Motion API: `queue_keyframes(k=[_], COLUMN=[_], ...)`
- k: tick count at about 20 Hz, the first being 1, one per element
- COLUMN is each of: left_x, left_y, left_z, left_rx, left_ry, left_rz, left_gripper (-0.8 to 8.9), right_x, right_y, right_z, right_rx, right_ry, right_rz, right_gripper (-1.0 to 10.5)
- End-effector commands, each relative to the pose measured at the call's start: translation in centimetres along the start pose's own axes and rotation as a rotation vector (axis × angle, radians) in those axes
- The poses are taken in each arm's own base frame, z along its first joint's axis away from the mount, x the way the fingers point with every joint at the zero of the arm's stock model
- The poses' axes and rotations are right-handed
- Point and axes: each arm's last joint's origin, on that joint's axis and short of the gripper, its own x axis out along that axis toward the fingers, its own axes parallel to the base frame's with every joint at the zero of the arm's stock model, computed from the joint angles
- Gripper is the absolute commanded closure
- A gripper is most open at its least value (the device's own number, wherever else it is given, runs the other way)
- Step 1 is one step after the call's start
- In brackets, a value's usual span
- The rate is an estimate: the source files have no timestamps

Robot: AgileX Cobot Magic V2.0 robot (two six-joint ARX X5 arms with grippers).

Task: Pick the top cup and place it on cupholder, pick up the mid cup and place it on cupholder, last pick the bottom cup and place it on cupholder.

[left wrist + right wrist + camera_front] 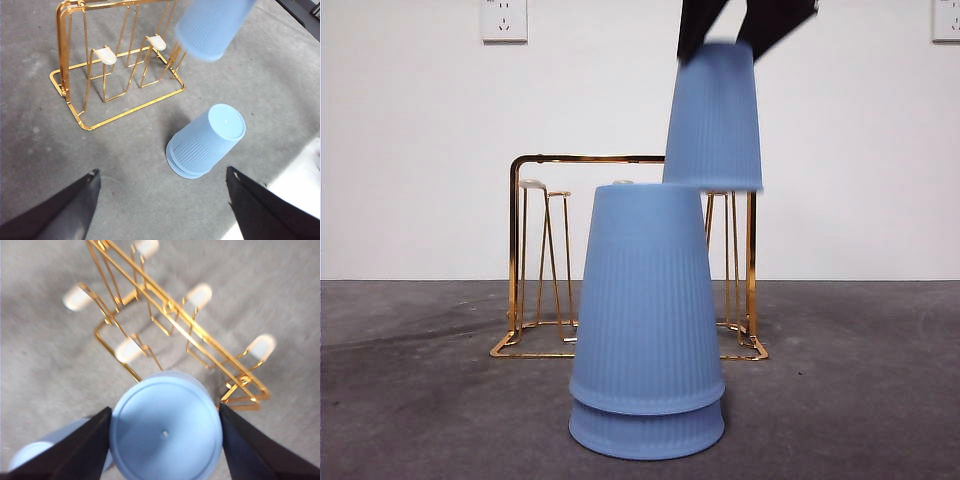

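My right gripper [735, 35] is shut on a light blue ribbed cup [713, 115], upside down and held in the air above and right of the stack; the same cup fills the right wrist view [166, 432] between the gripper [165, 440] jaws. Two more blue cups [648, 320] stay nested upside down on the table near the front, also seen from the left wrist [205, 142]. The gold wire cupholder [530, 250] with white-tipped prongs [106, 55] stands behind them, below the lifted cup [212, 27]. My left gripper [160, 200] hovers open, away from the cups.
The grey table [420, 400] stretches around the stack. A white wall with two sockets [504, 20] is behind. A pale table edge [295, 200] shows near the left gripper.
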Motion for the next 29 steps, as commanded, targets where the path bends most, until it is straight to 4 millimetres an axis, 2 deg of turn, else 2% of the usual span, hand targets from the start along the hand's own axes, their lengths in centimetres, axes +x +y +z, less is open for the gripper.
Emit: queue_keyframes(k=[1, 5, 10, 12, 15, 18, 20, 22, 26, 29], left_x=[-0.2, -0.2, -0.2, -0.2, -0.2, -0.2, -0.2, -0.2, 0.3, 1.1], left_y=[-0.2, -0.2, -0.2, -0.2, -0.2, -0.2, -0.2, -0.2, -0.2, -0.4], left_z=[0.5, 0.5, 0.5, 0.5, 0.5, 0.5, 0.5, 0.6, 1.0, 1.5], left_rx=[0.015, 0.016, 0.015, 0.015, 0.015, 0.015, 0.015, 0.017, 0.012, 0.012], left_ry=[-0.019, -0.02, -0.02, -0.02, -0.02, -0.02, -0.022, -0.026, -0.04, -0.033], left_rz=[-0.011, -0.011, -0.011, -0.011, -0.011, -0.011, -0.011, -0.013, -0.03, -0.065], left_gripper=[4.15, 4.14, 4.12, 4.12, 4.1, 4.07, 3.94, 3.39, 3.39, 3.39], right_x=[2.1, 5.1, 7.9, 8.3, 8.3, 7.9, 6.8, 4.8, -0.9, -5.2], right_y=[-0.7, -1.9, -2.2, -2.2, -2.3, -2.2, -2.0, -1.7, -0.5, 0.7], right_z=[-0.2, -1.7, -3.4, -3.7, -3.7, -3.7, -3.6, -3.4, -3.9, -5.5], right_rx=[0.013, 0.061, 0.078, 0.079, 0.08, 0.081, 0.076, 0.067, 0.066, 0.064], right_ry=[0.023, 0.019, 0.021, 0.019, 0.015, 0.018, -0.012, -0.065, -0.186, -0.23], right_rz=[-0.001, -0.012, -0.006, -0.006, -0.007, -0.008, -0.014, -0.028, -0.03, 0.006], right_gripper=[7.5, 7.5, 7.5, 7.4, 6.1, 5.6, 5.5, 5.5, 5.5, 5.5])
